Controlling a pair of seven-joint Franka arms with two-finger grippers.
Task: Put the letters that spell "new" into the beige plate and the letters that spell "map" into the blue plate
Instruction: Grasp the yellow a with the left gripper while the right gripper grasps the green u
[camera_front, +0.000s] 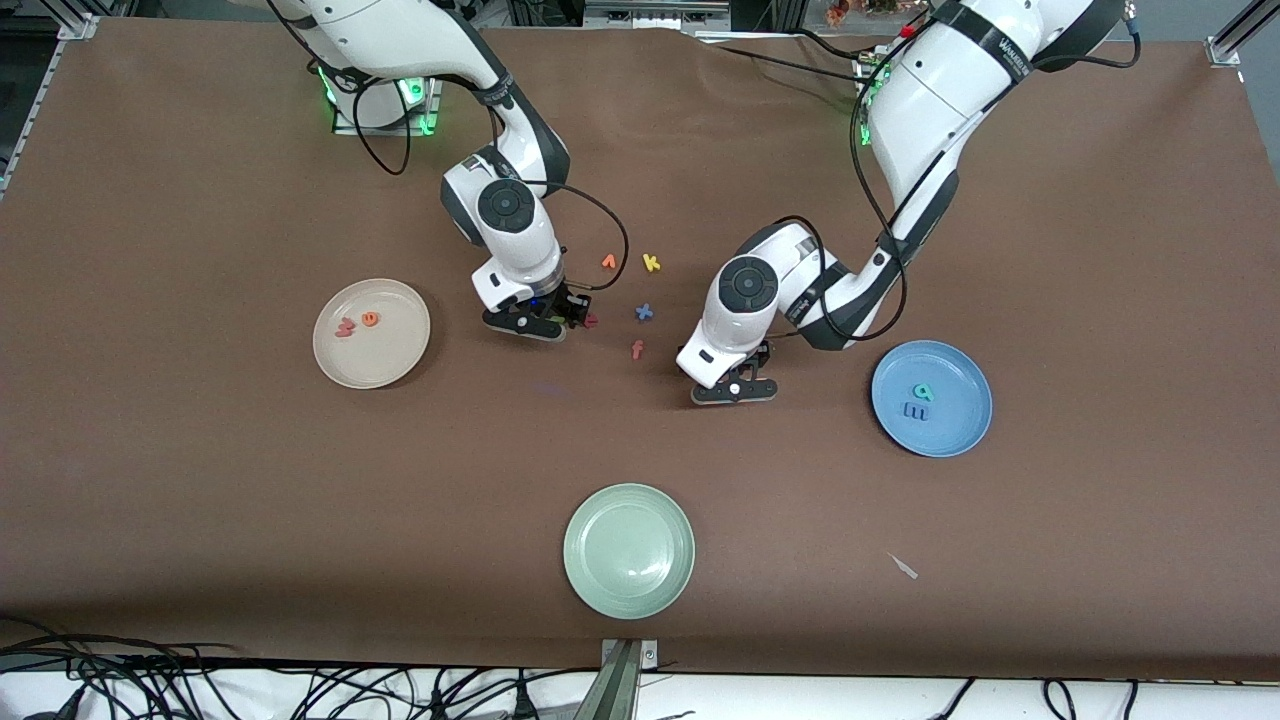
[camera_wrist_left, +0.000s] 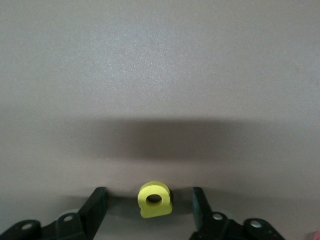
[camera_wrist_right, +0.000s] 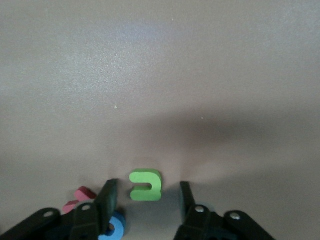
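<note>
Three plates sit on the brown tabletop. The beige plate, toward the right arm's end, holds two letters: the salmon-pink "w" and the orange "e", just beside each other. The blue plate, toward the left arm's end, also holds two: the teal-green "a" and, touching it on the side nearer the front camera, the blue "m". The pale green plate lies by the middle of the table edge nearest the front camera.

The yellow "p" lies flat on the tabletop between the fingers of the left gripper, which stand apart on either side with gaps to the letter. That gripper is low at the table's middle, between the loose letters and the blue plate.

The olive-green "n" lies flat between the right gripper's fingers, also apart and not touching it. A pink letter and a blue round piece lie just beside one finger.

Four loose letters lie between the two grippers: orange "v", yellow "k", blue "x" and salmon "f".
</note>
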